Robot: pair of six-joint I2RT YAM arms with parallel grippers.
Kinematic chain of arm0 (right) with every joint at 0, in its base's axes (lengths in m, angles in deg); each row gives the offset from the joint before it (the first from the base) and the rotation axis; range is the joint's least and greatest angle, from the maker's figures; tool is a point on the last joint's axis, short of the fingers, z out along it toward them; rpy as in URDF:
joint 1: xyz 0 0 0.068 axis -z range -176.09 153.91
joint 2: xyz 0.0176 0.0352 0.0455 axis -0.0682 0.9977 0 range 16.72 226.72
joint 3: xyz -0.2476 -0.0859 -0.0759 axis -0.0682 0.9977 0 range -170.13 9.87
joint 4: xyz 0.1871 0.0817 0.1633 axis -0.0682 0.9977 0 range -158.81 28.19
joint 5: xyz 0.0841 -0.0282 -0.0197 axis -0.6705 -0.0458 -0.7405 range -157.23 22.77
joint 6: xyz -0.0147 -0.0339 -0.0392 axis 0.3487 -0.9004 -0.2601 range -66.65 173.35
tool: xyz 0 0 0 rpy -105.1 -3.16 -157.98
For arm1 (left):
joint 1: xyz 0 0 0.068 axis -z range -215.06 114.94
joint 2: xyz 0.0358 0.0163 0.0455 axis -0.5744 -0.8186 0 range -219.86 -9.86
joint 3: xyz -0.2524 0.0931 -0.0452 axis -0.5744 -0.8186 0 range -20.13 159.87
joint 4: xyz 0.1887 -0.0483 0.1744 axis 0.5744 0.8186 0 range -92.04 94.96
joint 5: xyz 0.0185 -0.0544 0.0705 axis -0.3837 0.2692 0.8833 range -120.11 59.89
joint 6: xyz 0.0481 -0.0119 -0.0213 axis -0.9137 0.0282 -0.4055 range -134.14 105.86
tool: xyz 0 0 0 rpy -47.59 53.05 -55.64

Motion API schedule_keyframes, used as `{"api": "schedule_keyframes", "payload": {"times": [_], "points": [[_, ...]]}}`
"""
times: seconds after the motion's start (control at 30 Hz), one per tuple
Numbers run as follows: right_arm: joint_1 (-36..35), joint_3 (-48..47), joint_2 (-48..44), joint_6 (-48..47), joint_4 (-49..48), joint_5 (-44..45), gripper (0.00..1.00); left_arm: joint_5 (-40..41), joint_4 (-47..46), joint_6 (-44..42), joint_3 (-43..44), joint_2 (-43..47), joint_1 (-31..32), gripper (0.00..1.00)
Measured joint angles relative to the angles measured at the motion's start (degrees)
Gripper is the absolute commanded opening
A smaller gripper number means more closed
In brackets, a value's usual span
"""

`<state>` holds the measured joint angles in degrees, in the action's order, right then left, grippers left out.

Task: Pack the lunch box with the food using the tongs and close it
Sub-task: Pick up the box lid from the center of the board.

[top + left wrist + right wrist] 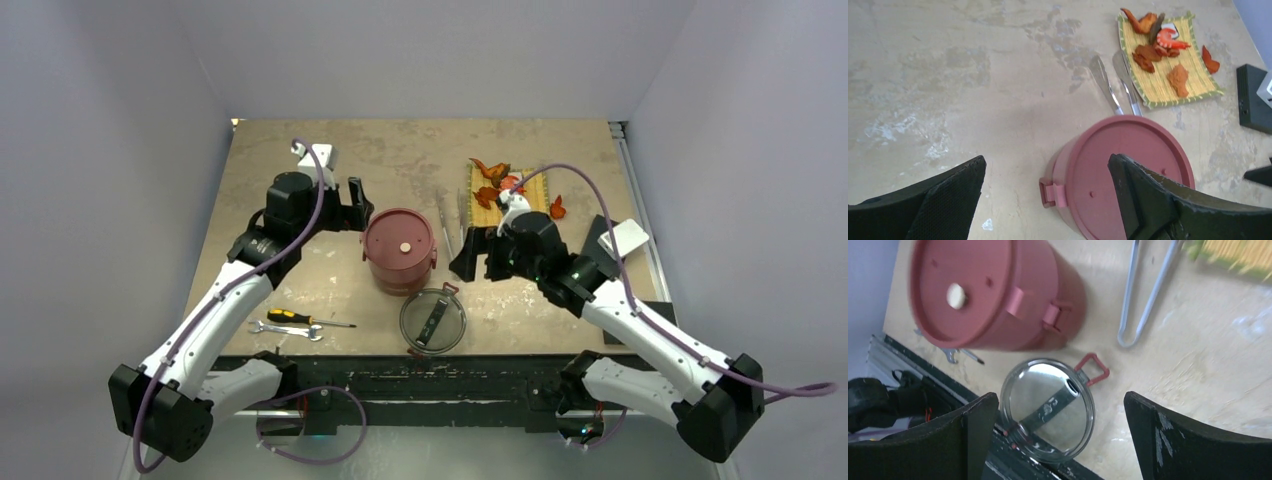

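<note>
Dusty-red round stacked lunch box [399,250] stands mid-table with a flat red disc lid [1128,140] on top. One small beige round knob sits on that lid. Dark see-through handled top lid [433,320] lies flat on the table just near of the box, not on it.

Long slim silver metal tongs [450,222] lie on the table just right of the box, between it and the yellow woven mat [1198,65]. Joined end nearest, arms spread, tips by the mat's left edge, pinching nothing.

Orange, red and brown food chunks [500,185] lie on the mat. One orange chunk [557,209] lies off its right edge.

Left gripper [355,208] is at the box's far-left side, fingers wide apart, empty. Right gripper [478,262] is right of the box, by the tongs' joined end, fingers wide apart, empty.

Black-and-yellow-handled screwdriver [300,318] and small silver wrench [288,328] lie near-left, apart from the box.
</note>
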<state>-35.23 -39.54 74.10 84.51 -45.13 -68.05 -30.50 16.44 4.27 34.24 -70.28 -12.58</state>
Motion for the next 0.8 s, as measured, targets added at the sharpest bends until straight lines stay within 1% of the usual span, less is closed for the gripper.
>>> {"api": "schedule_keyframes", "payload": {"times": [0.13,0.23,0.33,0.47,0.6,0.8], "points": [[2.6,9.5,0.0,3.3,-5.7,-7.5,0.98,3.4,-1.7,-1.5,1.2,-1.2,-0.5,0.95],[4.7,15.6,-0.5,5.6,-9.6,-12.9,0.95,5.4,-4.2,-2.0,-0.3,-1.9,-1.5,0.95],[7.5,21.4,-1.8,7.5,-14.1,-19.1,0.87,5.1,-5.8,-2.0,-3.1,-1.8,-4.2,0.95],[12.3,28.2,-1.7,10.2,-19.7,-26.3,0.85,5.0,-6.3,-2.0,-5.4,-1.7,-6.2,0.94],[13.4,31.8,-1.4,13.0,-23.9,-30.5,0.82,3.9,-7.2,-2.0,-5.4,-1.7,-6.3,0.94],[13.4,36.2,0.2,16.8,-32.4,-33.3,0.78,2.7,-7.3,-2.0,-5.4,-1.7,-6.3,0.94]]}}
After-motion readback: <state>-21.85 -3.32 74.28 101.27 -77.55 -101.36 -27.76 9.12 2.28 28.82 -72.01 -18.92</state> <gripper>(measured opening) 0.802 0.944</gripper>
